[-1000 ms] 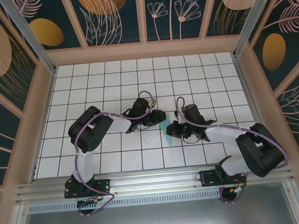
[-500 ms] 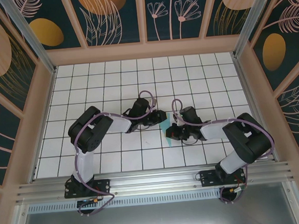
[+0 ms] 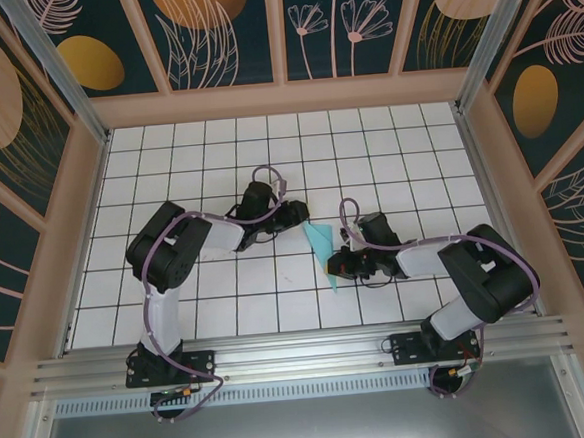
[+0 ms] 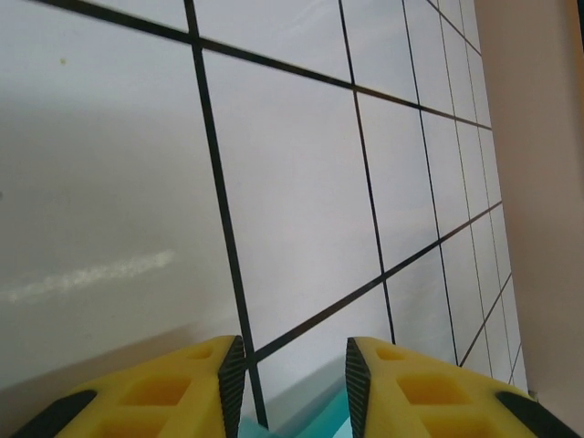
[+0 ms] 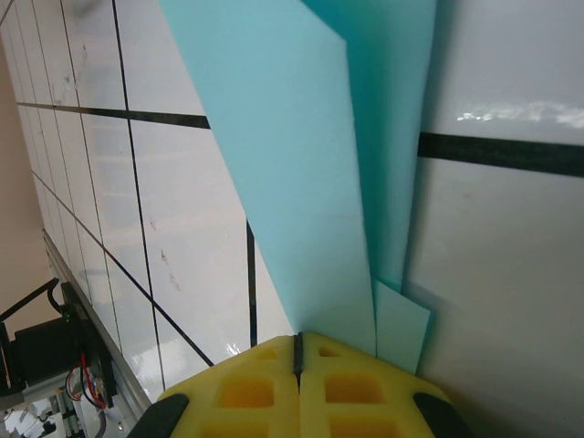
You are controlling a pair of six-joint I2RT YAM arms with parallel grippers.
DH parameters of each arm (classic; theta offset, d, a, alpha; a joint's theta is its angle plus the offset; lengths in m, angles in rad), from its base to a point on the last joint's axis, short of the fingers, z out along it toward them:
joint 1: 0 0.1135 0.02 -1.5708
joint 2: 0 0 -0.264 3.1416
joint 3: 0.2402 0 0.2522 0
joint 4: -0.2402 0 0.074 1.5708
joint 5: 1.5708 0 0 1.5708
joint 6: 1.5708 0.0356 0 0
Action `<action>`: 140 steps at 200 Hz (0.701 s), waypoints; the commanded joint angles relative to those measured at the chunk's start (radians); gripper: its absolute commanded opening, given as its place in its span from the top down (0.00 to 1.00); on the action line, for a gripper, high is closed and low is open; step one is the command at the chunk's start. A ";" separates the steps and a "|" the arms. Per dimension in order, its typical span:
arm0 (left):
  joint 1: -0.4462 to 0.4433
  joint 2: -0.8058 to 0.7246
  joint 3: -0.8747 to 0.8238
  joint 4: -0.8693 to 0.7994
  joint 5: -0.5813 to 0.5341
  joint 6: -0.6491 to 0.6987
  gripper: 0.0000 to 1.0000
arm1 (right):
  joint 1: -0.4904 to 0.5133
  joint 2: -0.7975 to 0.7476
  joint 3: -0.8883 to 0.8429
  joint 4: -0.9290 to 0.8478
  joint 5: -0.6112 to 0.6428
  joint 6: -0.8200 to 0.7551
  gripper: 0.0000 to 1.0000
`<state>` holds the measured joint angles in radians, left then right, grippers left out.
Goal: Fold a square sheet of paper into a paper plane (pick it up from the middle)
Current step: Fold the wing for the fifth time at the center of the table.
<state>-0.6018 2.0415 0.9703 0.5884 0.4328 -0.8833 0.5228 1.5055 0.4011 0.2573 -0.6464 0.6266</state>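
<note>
My right claw is fully closed: the two yellow fingers meet along a single seam with no gap. The tips sit at one end of the paper, which runs out from them as a long cyan strip folded into at least two layers. A small corner of a lower layer shows just beside the fingers. The wrist view does not settle whether the layers are nipped in the seam or pressed flat under the tips. My left claw is partly open with a moderate gap between the fingers, and it holds nothing. A sliver of cyan shows under that gap, and bare table lies beyond it. In the overhead view the paper rests on the white gridded table between the two claws as a narrow wedge, broad end away from the arm bases and point toward them. The left claw is just beside the broad end; the right claw is against the wedge's right edge, near the point. Judged step: a lengthwise fold is being set partway through the sequence, and the dart is not yet finished. The next move probably calls for the right claw to anchor the point. The left claw then takes the free layer at the broad end and lays it edge to edge before creasing.
</note>
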 commanded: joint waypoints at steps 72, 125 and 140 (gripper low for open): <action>0.006 -0.228 -0.065 -0.101 -0.059 0.038 0.57 | -0.006 0.064 0.033 -0.115 0.045 0.005 1.00; -0.049 -0.268 -0.128 -0.086 -0.074 -0.049 0.57 | -0.006 0.068 0.038 -0.099 0.059 0.016 1.00; -0.081 -0.252 -0.115 -0.084 -0.068 -0.051 0.57 | -0.006 0.067 0.035 -0.093 0.063 0.021 1.00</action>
<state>-0.6342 1.7905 0.8528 0.4965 0.3576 -0.9066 0.5213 1.5368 0.4435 0.2207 -0.6563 0.6380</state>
